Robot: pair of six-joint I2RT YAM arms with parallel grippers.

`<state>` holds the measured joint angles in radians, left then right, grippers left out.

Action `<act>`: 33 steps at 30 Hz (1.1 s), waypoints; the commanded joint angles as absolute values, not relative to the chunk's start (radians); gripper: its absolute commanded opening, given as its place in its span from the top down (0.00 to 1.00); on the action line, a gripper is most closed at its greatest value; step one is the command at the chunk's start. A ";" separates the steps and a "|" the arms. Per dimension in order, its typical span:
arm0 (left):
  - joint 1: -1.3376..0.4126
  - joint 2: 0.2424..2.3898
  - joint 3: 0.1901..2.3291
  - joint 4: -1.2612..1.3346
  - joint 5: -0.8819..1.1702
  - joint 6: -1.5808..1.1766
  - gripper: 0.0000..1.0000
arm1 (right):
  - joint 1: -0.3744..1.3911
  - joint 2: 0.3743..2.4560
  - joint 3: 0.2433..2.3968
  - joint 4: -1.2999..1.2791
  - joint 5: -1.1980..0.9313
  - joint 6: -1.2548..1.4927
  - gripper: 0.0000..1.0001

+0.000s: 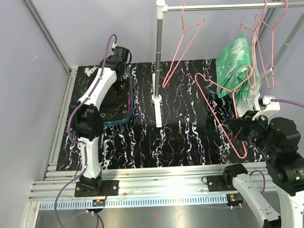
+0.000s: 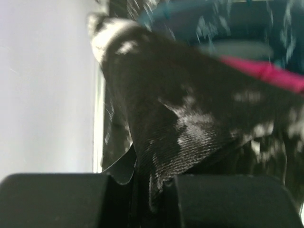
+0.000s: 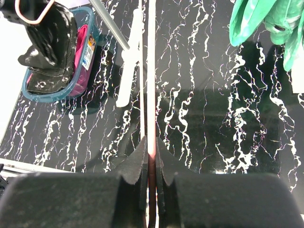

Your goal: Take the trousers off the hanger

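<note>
**Desk**: black, white-veined top. A clothes rail on a grey post spans the far side.

**Left end effector**: reached to the far left, above the bin. The fingers are closed tight on a fold of the black speckled trousers.

**Black speckled trousers**: off any hanger. They are draped from the left end effector down into the bin.

**Pink trousers**: lying in the bin at the far left, partly under the black pair.

**Bin**: blue-rimmed, on the desk at the far left, just beside the wall.

**Right end effector**: at the right side of the desk. The fingers are pinched shut on the thin wire of a pink hanger.

**Held hanger**: empty, with no cloth on it. It slants away from the fingers toward the far side. In the overhead view its far end overlaps the green trousers; contact cannot be told.

**Green-and-white trousers**: hanging below the rail at the far right, clear of the desk.

**Spare hanger**: pink wire, bare, hooked on the rail right of the post. More bare pink hangers hang at the rail's right end.
</note>
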<state>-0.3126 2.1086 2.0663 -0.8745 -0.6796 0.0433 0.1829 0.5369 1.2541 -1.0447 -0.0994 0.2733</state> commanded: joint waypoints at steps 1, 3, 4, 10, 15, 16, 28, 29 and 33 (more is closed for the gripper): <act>-0.316 2.138 2.137 -1.075 -0.597 -0.037 1.00 | 0.184 0.535 1.272 -1.023 -0.123 0.265 1.00; -0.318 2.158 2.132 -1.150 -0.591 -0.082 1.00 | 0.184 0.534 1.270 -1.023 -0.123 0.265 1.00; -0.319 2.157 2.123 -1.169 -0.585 -0.101 1.00 | 0.184 0.535 1.272 -1.022 -0.124 0.265 1.00; -0.360 2.083 2.045 -1.204 -0.560 -0.153 1.00 | 0.184 0.534 1.266 -1.023 -0.129 0.267 1.00; -0.396 2.126 2.225 -1.348 -0.635 -0.164 1.00 | 0.184 0.531 1.266 -1.020 -0.140 0.268 1.00; -0.397 2.131 2.235 -1.367 -0.665 -0.167 1.00 | 0.186 0.529 1.267 -1.022 -0.138 0.270 1.00; -0.399 2.223 2.111 -1.319 -0.594 -0.137 1.00 | 0.184 0.529 1.253 -1.028 -0.143 0.262 1.00; -0.397 2.242 2.111 -1.310 -0.604 -0.129 1.00 | 0.184 0.528 1.255 -1.028 -0.140 0.262 1.00; -0.382 2.307 2.163 -1.269 -0.626 -0.144 0.91 | 0.186 0.528 1.253 -1.032 -0.133 0.261 1.00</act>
<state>-0.3965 2.2620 2.1258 -1.2980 -0.6319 -0.1471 0.1829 0.5365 1.2507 -1.0447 -0.1238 0.2733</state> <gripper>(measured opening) 0.105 0.094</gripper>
